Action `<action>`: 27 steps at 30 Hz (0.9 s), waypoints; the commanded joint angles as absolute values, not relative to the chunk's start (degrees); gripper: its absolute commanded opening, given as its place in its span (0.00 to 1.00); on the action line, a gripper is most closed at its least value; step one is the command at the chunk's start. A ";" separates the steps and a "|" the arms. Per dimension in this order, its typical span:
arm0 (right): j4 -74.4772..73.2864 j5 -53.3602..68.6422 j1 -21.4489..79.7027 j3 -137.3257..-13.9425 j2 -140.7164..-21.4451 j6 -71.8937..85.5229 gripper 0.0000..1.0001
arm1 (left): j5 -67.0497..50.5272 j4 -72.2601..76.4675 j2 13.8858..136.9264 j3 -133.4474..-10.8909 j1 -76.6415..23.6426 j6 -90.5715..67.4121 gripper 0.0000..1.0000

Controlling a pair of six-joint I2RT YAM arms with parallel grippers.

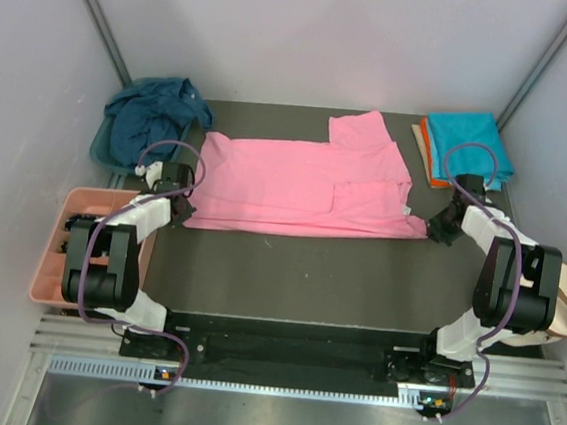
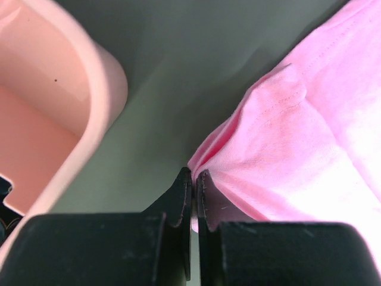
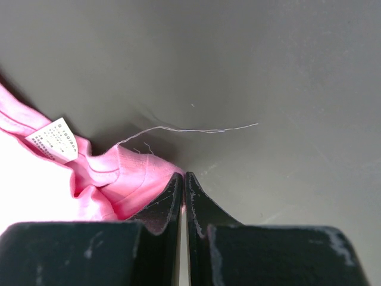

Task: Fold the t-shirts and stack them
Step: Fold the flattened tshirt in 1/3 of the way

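The bright pink t-shirt [image 1: 301,184] lies spread across the middle of the dark table, one sleeve folded over. My left gripper [image 1: 180,206] is shut on its near left corner; the left wrist view shows pink cloth [image 2: 286,149] pinched between the closed jaws [image 2: 194,176]. My right gripper [image 1: 435,229] is shut on the near right corner; the right wrist view shows pink cloth [image 3: 125,173] with a white label [image 3: 52,140] at the closed jaws [image 3: 183,177]. A turquoise shirt [image 1: 468,142] lies folded on an orange one [image 1: 428,151] at the back right. The navy shirt [image 1: 152,115] is crumpled at the back left.
A teal basin [image 1: 102,145] holds the navy shirt. A salmon-pink compartment tray [image 1: 54,251] stands at the left edge, its rim close to my left gripper [image 2: 89,119]. A loose thread [image 3: 190,129] trails from the pink cloth. White walls enclose the table.
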State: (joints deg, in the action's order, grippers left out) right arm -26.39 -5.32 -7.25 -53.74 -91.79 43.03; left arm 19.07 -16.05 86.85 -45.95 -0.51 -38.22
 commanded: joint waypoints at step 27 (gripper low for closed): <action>-24.96 -10.63 -10.63 -55.46 -91.58 41.49 0.00 | 19.86 -19.95 79.02 -40.61 1.58 -39.55 0.04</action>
